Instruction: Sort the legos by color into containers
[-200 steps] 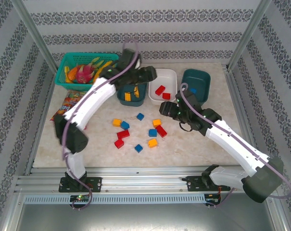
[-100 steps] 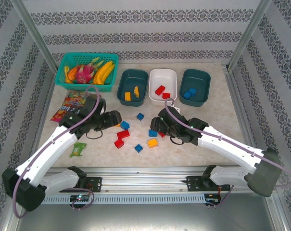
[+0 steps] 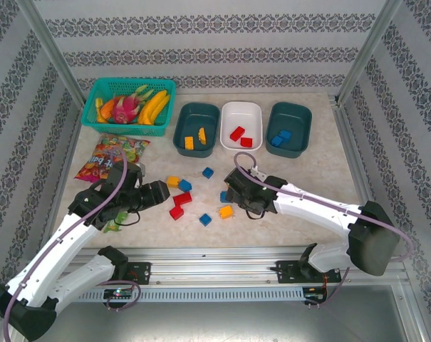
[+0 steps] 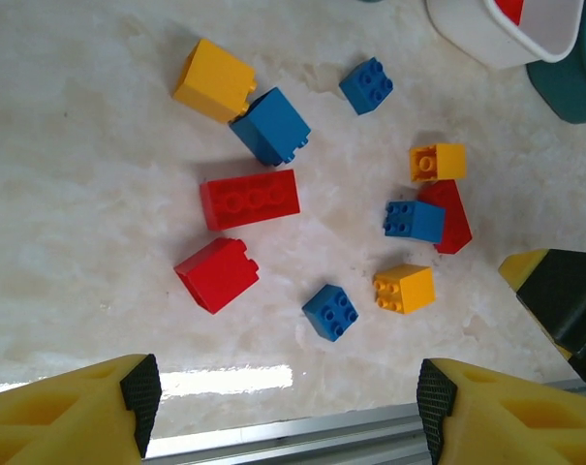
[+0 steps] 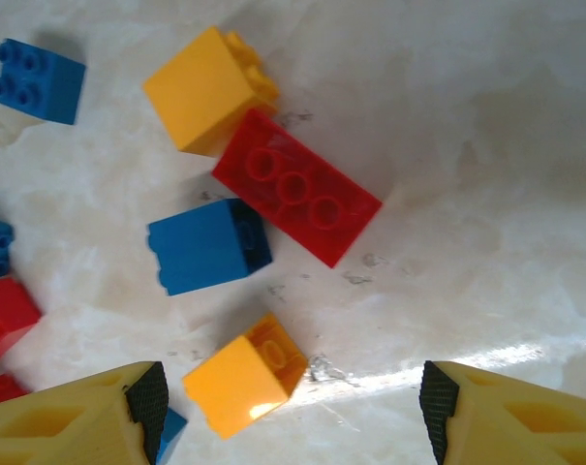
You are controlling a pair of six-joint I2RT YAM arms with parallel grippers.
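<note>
Several loose legos lie mid-table: a long red one, a red cube, blue ones and yellow ones. At the back stand three containers. The left teal tub holds yellow legos, the white tub red ones, and the right teal tub blue ones. My left gripper hangs open at the pile's left edge, nothing between its fingers. My right gripper is open over the pile's right side. A yellow lego lies between its fingers, near the left one, untouched.
A bright teal mesh basket of toy fruit stands at the back left. A colourful snack bag lies in front of it. A small green item sits under the left arm. The table's metal front rail runs in front of both grippers.
The left arm swung from above the left teal tub down to the pile's left edge. The right gripper came forward and left onto the pile. Both jaws narrowed slightly.
</note>
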